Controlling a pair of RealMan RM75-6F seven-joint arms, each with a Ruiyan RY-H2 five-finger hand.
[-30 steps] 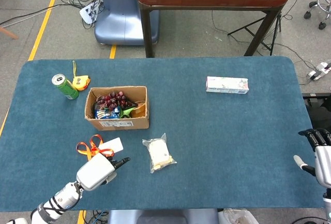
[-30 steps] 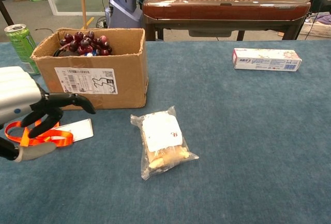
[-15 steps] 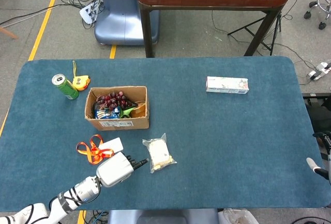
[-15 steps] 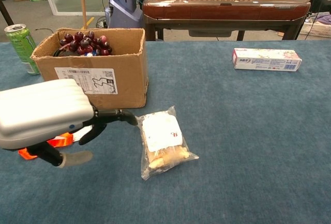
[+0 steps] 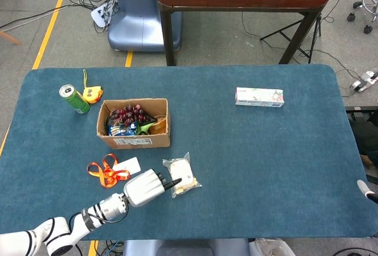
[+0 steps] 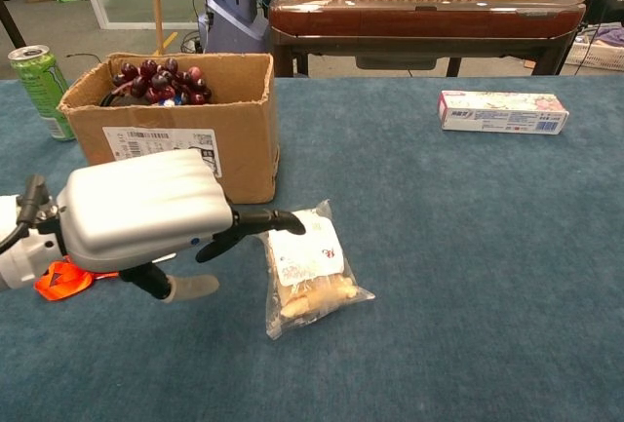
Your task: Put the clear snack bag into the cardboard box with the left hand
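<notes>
Clear snack bag (image 6: 305, 268) lies flat on surface (image 5: 266, 149), just in front of cardboard box (image 6: 174, 130), not yet lifted. My left hand (image 6: 146, 212) low beside it, fingers spread, empty, fingertips (image 6: 283, 220) over bag's near edge. Grasp, lift, drop into box all remain. Bag: crinkly transparent film, white label, pale snack inside.

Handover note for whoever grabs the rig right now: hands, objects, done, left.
Left hand: open, holding nothing, fingers reaching over the near-left edge of the clear snack bag; contact unclear.
Right hand: only a sliver at the head view's right edge, state unreadable.
Bag lies flat on the table, apart from the cardboard box, on its near right side. Box open on top and already holding grapes and packets.
Done: approach only.
Left: grip bag, lift, carry to box, drop in.
</notes>
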